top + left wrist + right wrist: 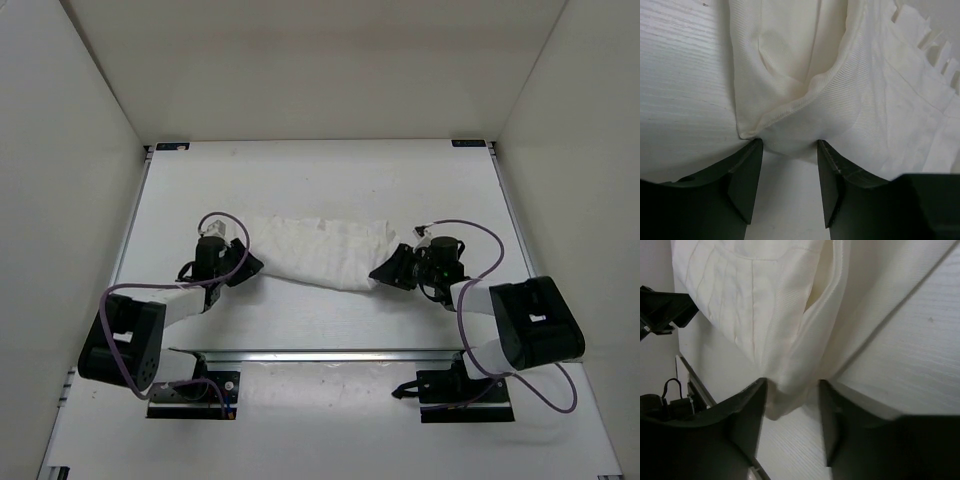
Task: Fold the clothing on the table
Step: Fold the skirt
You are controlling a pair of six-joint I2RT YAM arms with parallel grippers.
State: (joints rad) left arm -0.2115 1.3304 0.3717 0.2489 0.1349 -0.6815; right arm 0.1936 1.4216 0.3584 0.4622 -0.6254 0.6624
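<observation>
From above, the clothing lies as a rumpled white band across the middle of the tabletop; the left pincer sits at its left end and the right pincer at its right end, each low to the surface and pointed inward at the cloth.

In the left wrist view, the clothing fills the upper centre and right, a stitched hem curving down to the bottom centre; the left pincer stands open, its black tips either side of that bulging hem and not squeezed onto it; bare tabletop shows on the left.

In the right wrist view, the clothing hangs from the top of the frame down to a narrow folded corner at centre; the right pincer is open too, the corner lying between its tips without being clamped; tabletop runs along the right.

I'd judge it thin, light and limp, likely to sag and slide on itself; the layered hems at either end look the firmest places to pinch.
</observation>
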